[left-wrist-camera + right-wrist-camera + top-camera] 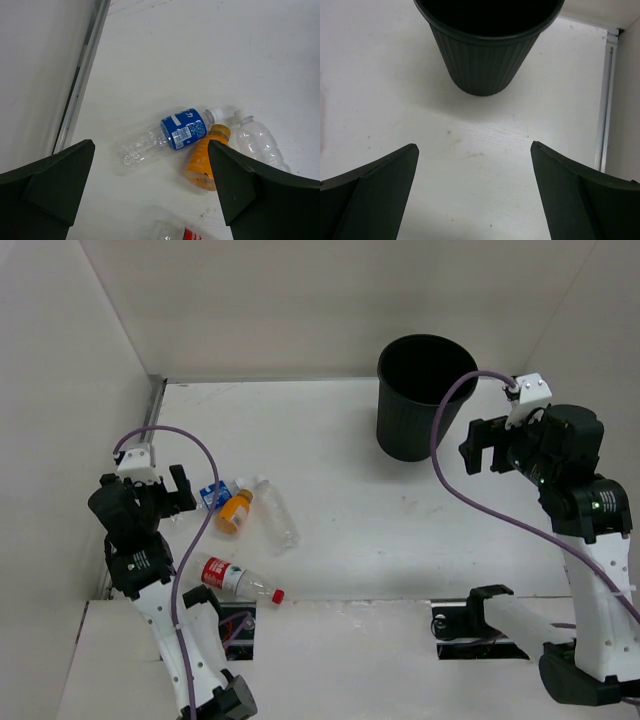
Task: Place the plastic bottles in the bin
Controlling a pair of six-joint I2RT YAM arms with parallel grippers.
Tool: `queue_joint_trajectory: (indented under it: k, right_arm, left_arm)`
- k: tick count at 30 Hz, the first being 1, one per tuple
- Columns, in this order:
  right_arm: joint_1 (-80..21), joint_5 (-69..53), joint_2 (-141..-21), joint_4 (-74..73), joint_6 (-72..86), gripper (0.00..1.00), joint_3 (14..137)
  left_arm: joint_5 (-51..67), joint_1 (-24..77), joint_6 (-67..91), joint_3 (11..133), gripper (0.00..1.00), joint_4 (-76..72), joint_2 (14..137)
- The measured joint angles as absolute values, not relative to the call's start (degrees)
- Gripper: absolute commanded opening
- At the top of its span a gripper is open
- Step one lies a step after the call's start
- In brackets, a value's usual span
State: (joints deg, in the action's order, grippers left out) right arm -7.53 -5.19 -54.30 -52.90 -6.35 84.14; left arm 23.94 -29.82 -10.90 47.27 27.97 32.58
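Four plastic bottles lie flat on the white table (350, 490), well left of the tall ribbed black plastic bin (405, 430), none in it: clear blue-labelled bottle (165, 135), short orange bottle (206, 162) just beside its neck, plain clear bottle (257, 142) nearest the bin, red-labelled red-capped bottle (238, 580). Left gripper (151, 145) hangs over them, jaws wide and empty; right gripper (474, 145), also wide and empty, sits just right of the bin. I'd pinch the blue-labelled one mid-body, clear of the orange. Wrist view crops the red-labelled bottle, a finger clips the plain one, and the bin floor is too dark to read.
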Motion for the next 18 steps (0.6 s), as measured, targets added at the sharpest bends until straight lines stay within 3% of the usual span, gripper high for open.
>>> queue_joint_trajectory:
  k: [13, 18]
  right_arm:
    - [-8.43, -9.04, -48.88, -54.48, -5.13, 1.00, 83.24]
    - [-10.28, -11.00, -47.72, -49.45, -2.20, 1.00, 73.41]
  left_arm:
    - [23.05, -35.73, -15.38, 48.07, 1.00, 30.61, 32.84]
    - [23.62, -39.35, -15.18, 49.54, 1.00, 33.76, 33.56]
